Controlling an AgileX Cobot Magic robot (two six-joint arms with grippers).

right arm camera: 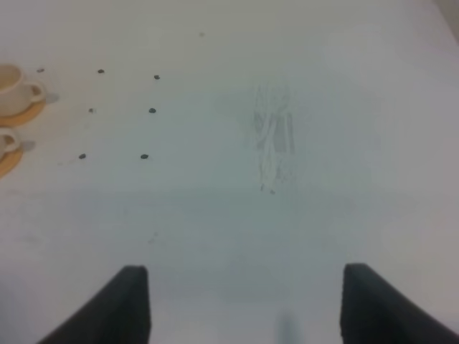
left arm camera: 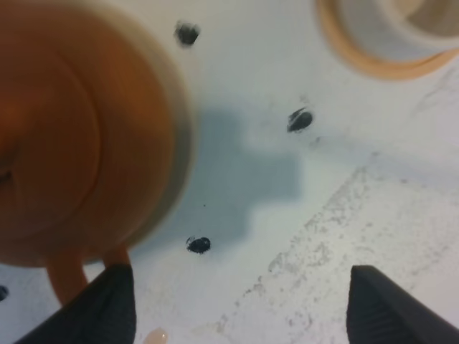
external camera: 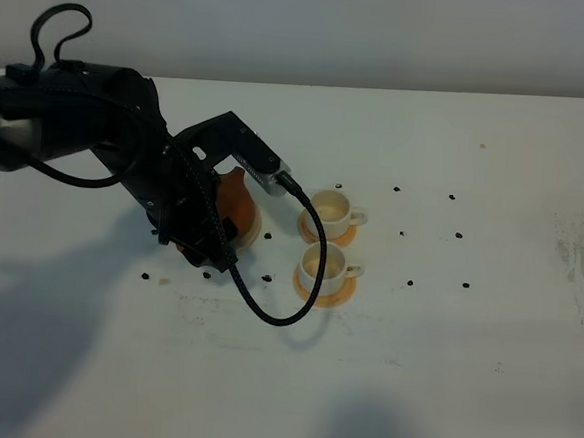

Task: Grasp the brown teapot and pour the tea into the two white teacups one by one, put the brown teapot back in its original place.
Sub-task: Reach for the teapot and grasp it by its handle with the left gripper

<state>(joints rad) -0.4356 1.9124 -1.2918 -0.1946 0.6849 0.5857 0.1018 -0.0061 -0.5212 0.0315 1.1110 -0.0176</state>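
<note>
left gripper [left arm camera: 239, 278] wide open, nothing in it, just beside the brown teapot [external camera: 235, 197], teapot sitting on its cream saucer [external camera: 255, 235], two white cups [external camera: 330, 212] [external camera: 321, 266] on orange coasters [external camera: 339, 294] nearby, right gripper [right arm camera: 245, 271] open too, over the white table [right arm camera: 287, 107]

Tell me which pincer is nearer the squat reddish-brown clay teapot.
Left. The left pincer hovers open just beside the brown clay teapot, by its loop handle; the right pincer hangs over the white table, far from it.

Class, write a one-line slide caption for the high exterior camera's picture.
Left arm hangs over the brown teapot on its saucer, beside two white teacups on orange coasters.
</note>
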